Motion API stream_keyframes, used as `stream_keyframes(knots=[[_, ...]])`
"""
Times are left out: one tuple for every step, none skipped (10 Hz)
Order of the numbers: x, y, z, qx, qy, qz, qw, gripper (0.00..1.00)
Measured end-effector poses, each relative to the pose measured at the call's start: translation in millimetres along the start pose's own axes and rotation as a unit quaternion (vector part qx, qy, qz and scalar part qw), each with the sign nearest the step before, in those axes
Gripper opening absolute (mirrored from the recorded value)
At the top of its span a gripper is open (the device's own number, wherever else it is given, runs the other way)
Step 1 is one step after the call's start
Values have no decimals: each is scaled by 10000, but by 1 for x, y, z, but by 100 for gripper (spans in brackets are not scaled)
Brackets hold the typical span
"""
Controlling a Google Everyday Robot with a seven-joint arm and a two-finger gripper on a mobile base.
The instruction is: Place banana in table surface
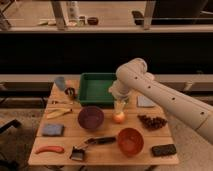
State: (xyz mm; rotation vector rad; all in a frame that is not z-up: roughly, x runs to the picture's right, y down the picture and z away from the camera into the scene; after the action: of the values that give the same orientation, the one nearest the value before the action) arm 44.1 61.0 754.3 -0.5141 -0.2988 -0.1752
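Note:
The pale yellow banana (57,113) lies on the left part of the light tan wooden table surface (107,131), left of the purple bowl (91,118). My gripper (119,105) hangs from the white arm (150,90) near the middle of the table, just in front of the green tray (97,88) and well above a small orange round fruit (119,118). It is well to the right of the banana, with the purple bowl between them. It holds nothing that I can see.
An orange-red bowl (130,141), a black-handled brush (92,142) and a black flat object (164,149) sit at the front. An orange-red carrot-like object (49,149) and a blue-grey sponge (52,130) lie front left. A dark cluster (151,121) and grey cloth (146,101) are right.

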Motion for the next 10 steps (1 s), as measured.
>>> stream_keyframes(knots=[[-2, -1, 1, -2, -33, -78, 10000, 80], [-1, 0, 0, -10, -25, -109, 9999, 80], [-5, 5, -1, -74, 7, -204, 9998, 80], [-12, 9, -2, -126, 23, -306, 9995, 80], [-30, 14, -1, -216, 46, -500, 9985, 80], [-48, 18, 1, -293, 68, -640, 9975, 80], [-72, 19, 5, -353, 72, -792, 9962, 80], [-92, 20, 9, -410, 87, -919, 9949, 80], [-125, 21, 15, -490, 88, -1112, 9925, 80], [-149, 19, 19, -527, 88, -1244, 9908, 80]])
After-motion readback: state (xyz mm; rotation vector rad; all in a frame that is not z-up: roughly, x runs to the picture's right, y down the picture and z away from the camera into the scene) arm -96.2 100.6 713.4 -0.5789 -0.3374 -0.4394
